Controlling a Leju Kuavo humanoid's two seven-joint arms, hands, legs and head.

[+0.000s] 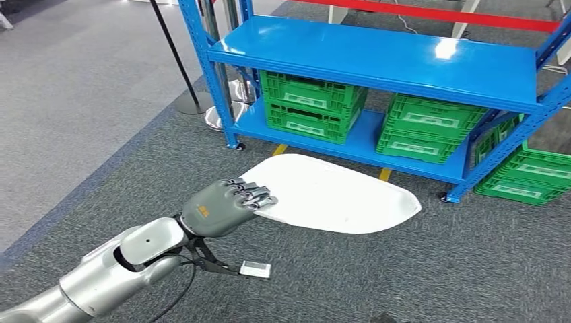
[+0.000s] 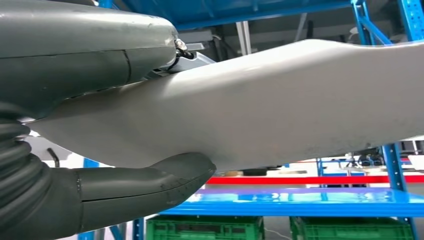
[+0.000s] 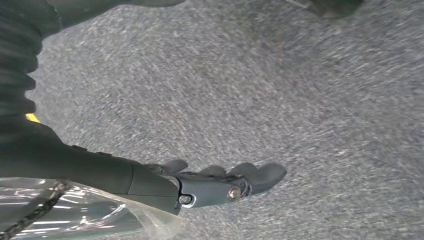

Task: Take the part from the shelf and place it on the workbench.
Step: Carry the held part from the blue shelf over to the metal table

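On the left of the head view, the silver left arm reaches in, and its grey left hand (image 1: 219, 210) grips one edge of the part (image 1: 337, 195), a flat, smooth white panel with rounded corners and a matte sheen. Dark fingers (image 1: 252, 195) lie across the top of the panel; in the left wrist view the thick thumb (image 2: 150, 185) presses the underside of the part (image 2: 280, 110), so the panel is pinched between them. It is held out level above the grey carpet (image 1: 471, 269), in front of the shelf (image 1: 377, 60), touching neither. A small flat tag (image 1: 256, 270) sticks out on a bracket below the wrist.

The shelf is glossy blue metal with bright glare spots. On its lower board, ribbed green plastic crates (image 1: 313, 104) sit stacked; more crates (image 1: 532, 176) stand on the floor to the right, partly cut off by the frame.

The right hand (image 3: 220, 185) hangs over coarse carpet, fingers loosely extended and holding nothing. Crinkled clear plastic (image 3: 75, 210) near its wrist is hard to make out.
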